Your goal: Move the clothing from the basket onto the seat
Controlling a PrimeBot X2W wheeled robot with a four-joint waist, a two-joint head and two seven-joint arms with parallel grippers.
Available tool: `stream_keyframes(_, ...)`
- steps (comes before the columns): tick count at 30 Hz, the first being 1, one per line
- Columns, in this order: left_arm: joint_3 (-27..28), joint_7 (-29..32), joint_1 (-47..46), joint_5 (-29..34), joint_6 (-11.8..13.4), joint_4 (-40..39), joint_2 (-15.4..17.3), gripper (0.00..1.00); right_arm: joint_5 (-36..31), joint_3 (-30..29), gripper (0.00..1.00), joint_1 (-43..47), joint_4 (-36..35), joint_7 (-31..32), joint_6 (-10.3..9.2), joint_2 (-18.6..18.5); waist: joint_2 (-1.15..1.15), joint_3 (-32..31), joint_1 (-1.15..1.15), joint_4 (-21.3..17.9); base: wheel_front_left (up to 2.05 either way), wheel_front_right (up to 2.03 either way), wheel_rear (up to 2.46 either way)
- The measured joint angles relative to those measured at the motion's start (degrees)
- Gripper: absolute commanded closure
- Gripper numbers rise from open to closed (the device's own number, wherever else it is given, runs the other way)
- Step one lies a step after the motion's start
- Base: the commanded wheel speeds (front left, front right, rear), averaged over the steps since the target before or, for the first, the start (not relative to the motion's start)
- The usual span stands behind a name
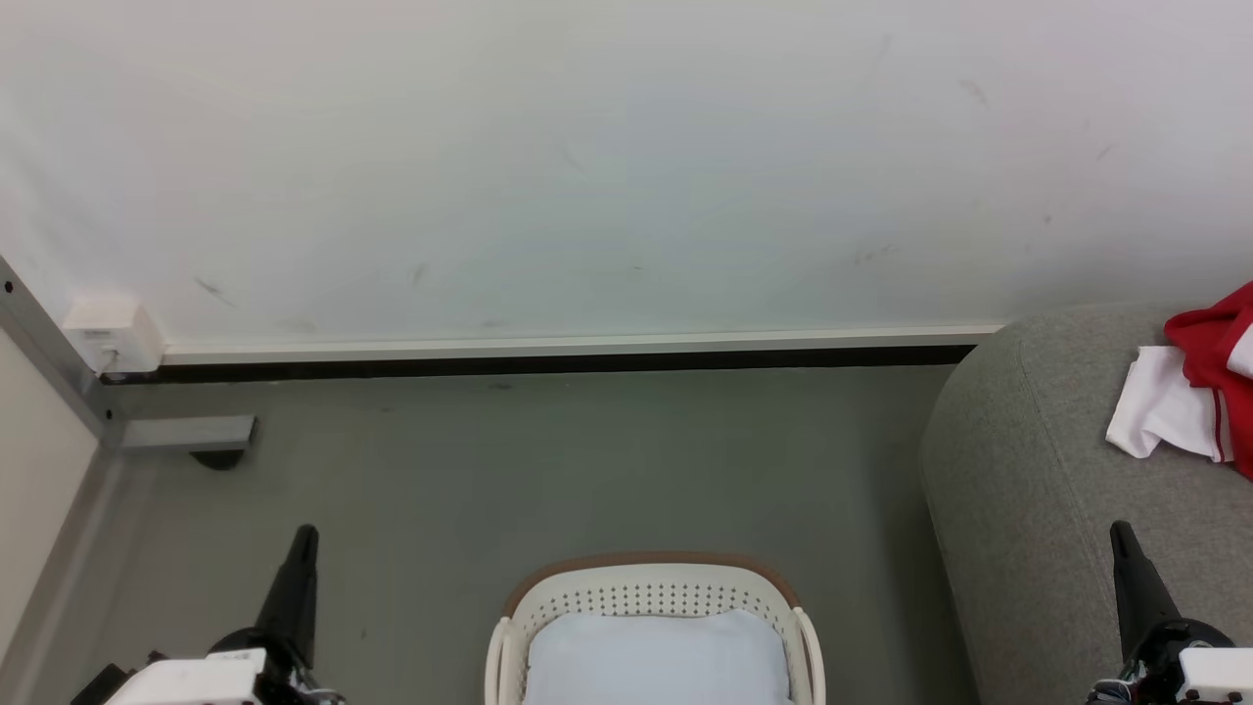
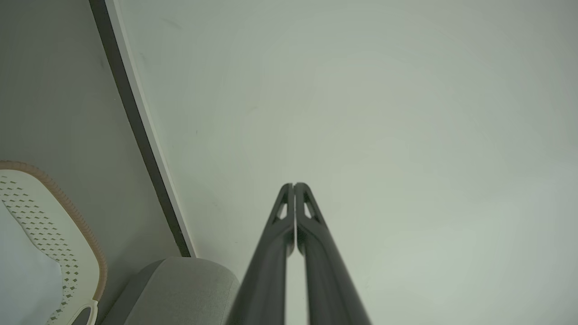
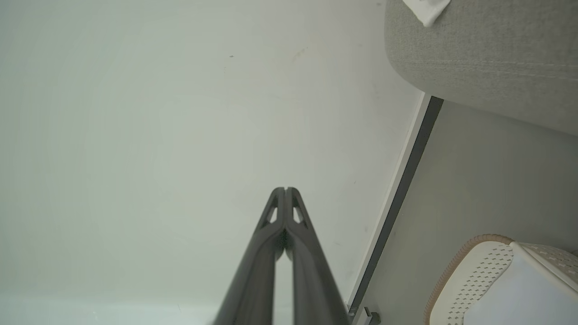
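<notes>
Red and white clothing (image 1: 1199,392) lies on the grey seat (image 1: 1038,470) at the right edge of the head view; a white corner of it (image 3: 426,9) shows at the top of the right wrist view. The cream basket (image 1: 646,592) with a brown rim stands on the floor at bottom centre, holding a pale bluish-white pad (image 1: 656,656). My left gripper (image 1: 305,534) points up at the lower left, shut and holding nothing. At the lower right, my right gripper (image 1: 1119,531) stands shut in front of the seat, nothing in it. Both wrist views show fingertips pressed together (image 2: 294,185) (image 3: 285,189).
A white wall (image 1: 587,166) with a dark baseboard (image 1: 548,364) runs across the back. A grey metal frame post with a foot (image 1: 186,433) and a white box (image 1: 113,333) stand at the left. Grey floor (image 1: 548,470) lies between wall, basket and seat.
</notes>
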Motion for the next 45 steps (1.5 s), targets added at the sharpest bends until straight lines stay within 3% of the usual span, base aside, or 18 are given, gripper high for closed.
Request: stream_keyframes(45,0.01,0.0,-0.02,0.0,-0.01,-0.01,0.0,1.0,0.0,0.0,1.0,-0.02,-0.03,0.0,0.0,-0.01,0.0,0.0,0.0,0.0,0.0,0.0,0.0)
